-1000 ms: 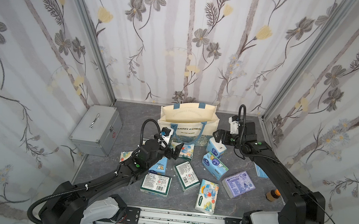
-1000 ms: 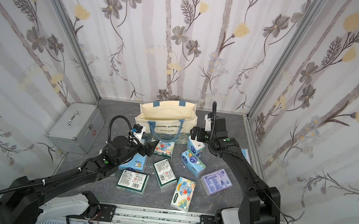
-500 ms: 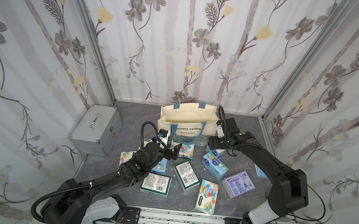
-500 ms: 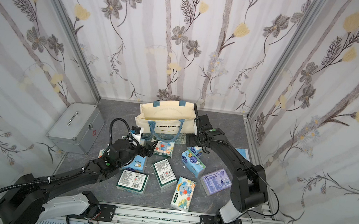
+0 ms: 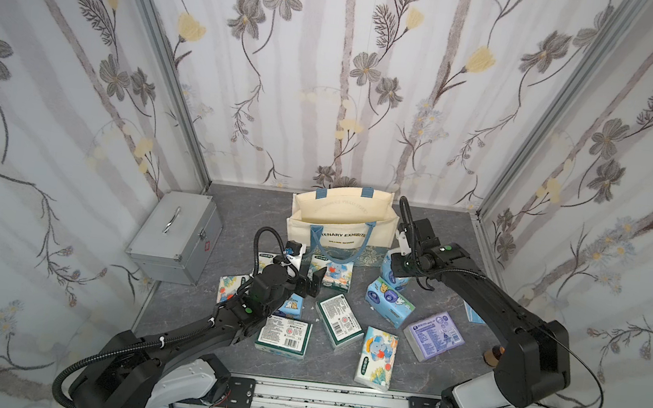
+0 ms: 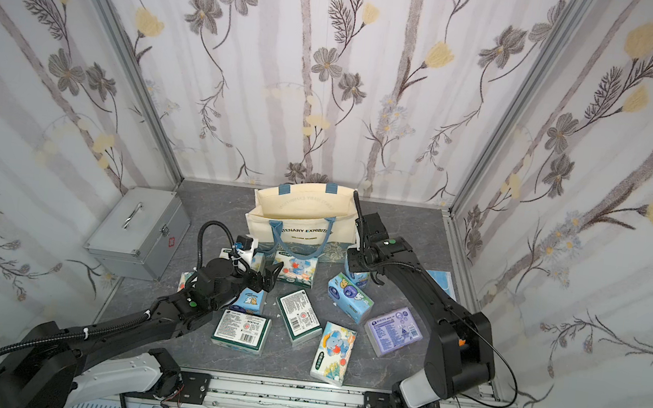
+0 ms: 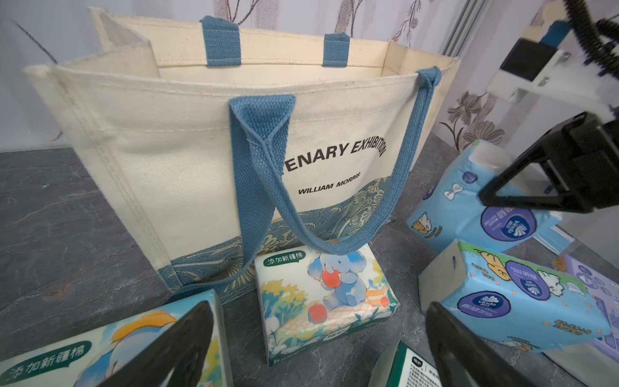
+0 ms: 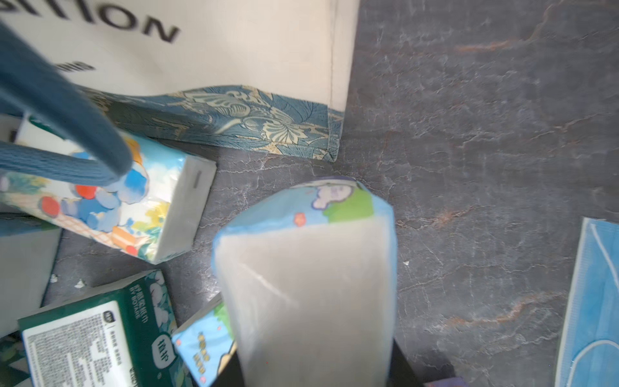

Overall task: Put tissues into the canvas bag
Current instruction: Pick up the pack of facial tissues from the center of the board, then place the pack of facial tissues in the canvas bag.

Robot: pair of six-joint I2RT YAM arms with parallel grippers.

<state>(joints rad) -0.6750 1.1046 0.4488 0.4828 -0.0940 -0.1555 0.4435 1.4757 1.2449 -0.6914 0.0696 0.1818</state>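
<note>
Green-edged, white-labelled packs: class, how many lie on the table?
2. The front pack lies by the left arm; the tilted pack lies beside it, mid-table. The arm could hide more.

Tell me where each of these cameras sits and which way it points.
Both top views: high above the base, looking down on grey table, left arm, right arm, cream canvas bag.
Left wrist: on the left arm, facing the bag's front; open left tool shows.
Right wrist: on the right arm, looking past the right tool at a light blue tissue pack.
Shared: both wrist views catch the elephant-print tissue pack.
</note>
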